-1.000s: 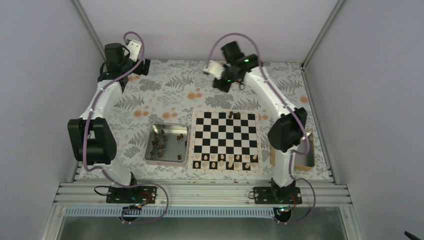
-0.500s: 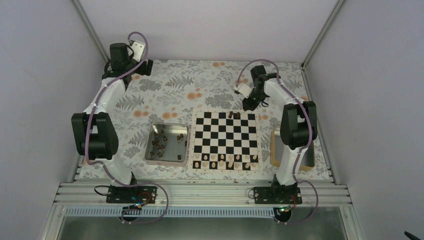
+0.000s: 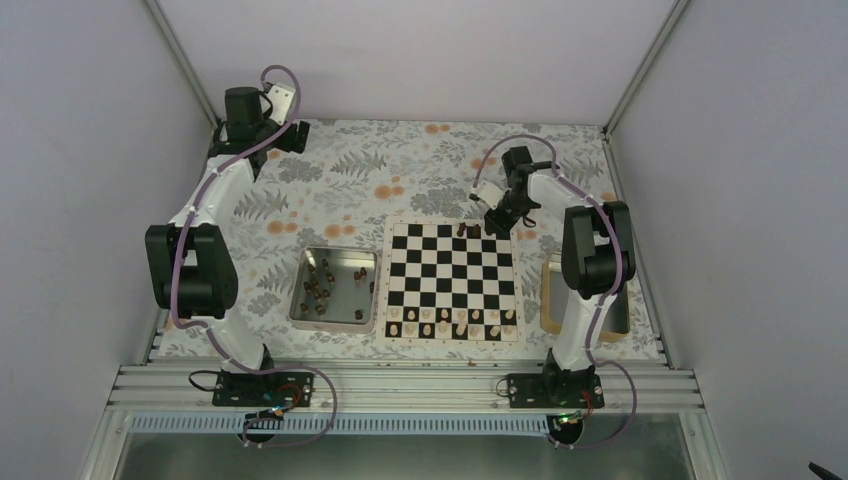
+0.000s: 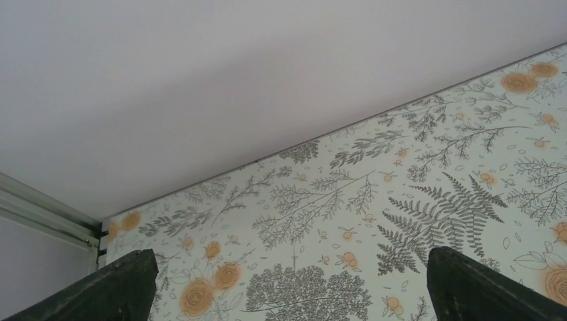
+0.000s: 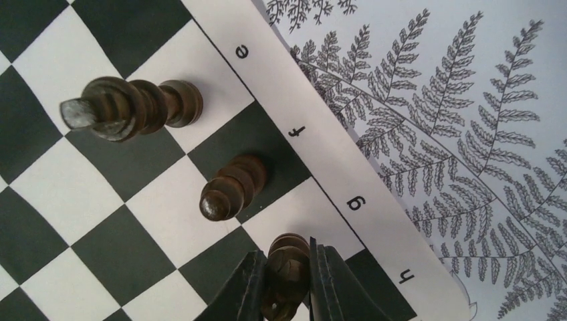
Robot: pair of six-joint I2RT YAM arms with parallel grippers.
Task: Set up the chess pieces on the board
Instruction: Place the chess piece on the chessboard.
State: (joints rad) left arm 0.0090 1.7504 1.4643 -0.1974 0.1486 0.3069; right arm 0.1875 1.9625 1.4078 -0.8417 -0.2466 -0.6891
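Here, dark piece upright in right gripper

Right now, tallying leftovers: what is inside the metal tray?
The metal tray holds loose dark chess pieces, mostly at its left. Nothing covers it; too small to count.

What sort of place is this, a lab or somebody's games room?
Probably a robot test booth: blank white walls, a left arm and right arm bolted to a rail, and a chessboard on a flowered cloth, the right claw pinching a dark chess piece.
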